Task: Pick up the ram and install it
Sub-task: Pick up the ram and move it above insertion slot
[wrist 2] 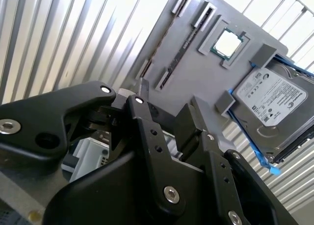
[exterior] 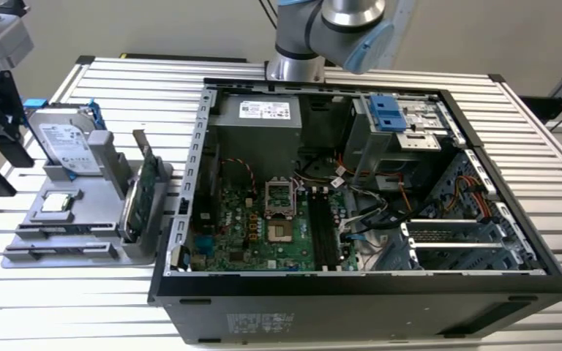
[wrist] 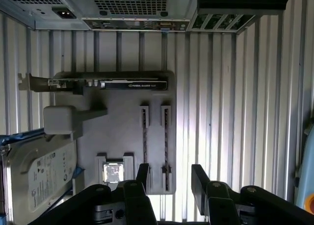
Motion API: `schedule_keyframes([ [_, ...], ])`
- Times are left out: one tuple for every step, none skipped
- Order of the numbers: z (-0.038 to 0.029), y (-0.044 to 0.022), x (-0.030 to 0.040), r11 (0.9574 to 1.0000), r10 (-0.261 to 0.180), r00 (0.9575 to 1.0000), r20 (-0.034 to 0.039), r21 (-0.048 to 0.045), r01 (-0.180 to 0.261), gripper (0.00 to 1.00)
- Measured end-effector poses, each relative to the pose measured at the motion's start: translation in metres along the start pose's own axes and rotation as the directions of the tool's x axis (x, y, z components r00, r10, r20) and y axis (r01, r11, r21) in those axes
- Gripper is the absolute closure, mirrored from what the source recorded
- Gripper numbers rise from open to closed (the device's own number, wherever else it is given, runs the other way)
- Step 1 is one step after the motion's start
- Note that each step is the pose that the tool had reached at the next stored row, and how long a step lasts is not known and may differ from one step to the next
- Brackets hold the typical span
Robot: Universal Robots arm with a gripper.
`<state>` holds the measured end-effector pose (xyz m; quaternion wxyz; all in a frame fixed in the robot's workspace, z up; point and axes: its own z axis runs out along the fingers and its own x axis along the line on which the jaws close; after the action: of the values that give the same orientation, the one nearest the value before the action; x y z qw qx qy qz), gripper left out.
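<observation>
At the exterior view's left, a gray holder (exterior: 91, 256) on the slatted desk (exterior: 115, 73) carries a hard drive (exterior: 66, 139), a processor (exterior: 58, 202) and a green expansion card (exterior: 140, 197). In the first wrist view my end effector (wrist: 170, 178) hangs spread above the ram (wrist: 166, 134), which stands edge-on in the holder beside a second stick (wrist: 144, 132). An open computer case (exterior: 359, 314) lies at the right.

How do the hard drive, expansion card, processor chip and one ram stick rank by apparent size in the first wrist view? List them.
1. Hard drive, partly cropped.
2. Expansion card, edge-on.
3. Unsure: ram stick is longer, processor chip wider.
</observation>
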<state>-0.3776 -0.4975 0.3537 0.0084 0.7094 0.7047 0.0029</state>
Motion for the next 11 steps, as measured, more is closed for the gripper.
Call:
schedule_keyframes([
  [0.0006,0.0000,0.0001,1.0000,0.000,1.0000,0.0000,0.0001,0.000,0.00],
  [0.0013,0.0000,0.0003,1.0000,0.000,1.0000,0.0000,0.0000,0.000,0.00],
  [0.0020,0.0000,0.0004,1.0000,0.000,1.0000,0.0000,0.0000,0.000,0.00],
  [0.0027,0.0000,0.0005,1.0000,0.000,1.0000,-0.0001,0.0000,0.000,0.00],
  [0.0033,0.0000,0.0006,1.0000,0.000,1.0000,0.0000,0.0001,0.000,0.00],
  [0.0040,-0.0001,0.0007,1.0000,0.000,1.0000,-0.0001,0.0000,0.000,0.00],
  [0.0047,-0.0001,0.0008,1.0000,0.000,1.0000,-0.0001,-0.0001,0.000,0.00],
  [0.0054,-0.0001,0.0009,1.0000,0.000,1.0000,-0.0001,0.0000,0.000,0.00],
  [0.0062,-0.0001,0.0010,1.0000,0.000,1.0000,-0.0001,0.0000,0.000,0.00],
  [0.0070,-0.0001,0.0011,1.0000,0.000,1.0000,0.0000,0.0000,0.000,0.00],
  [0.0078,-0.0001,0.0012,1.0000,0.000,1.0000,-0.0001,0.0000,0.000,0.00],
])
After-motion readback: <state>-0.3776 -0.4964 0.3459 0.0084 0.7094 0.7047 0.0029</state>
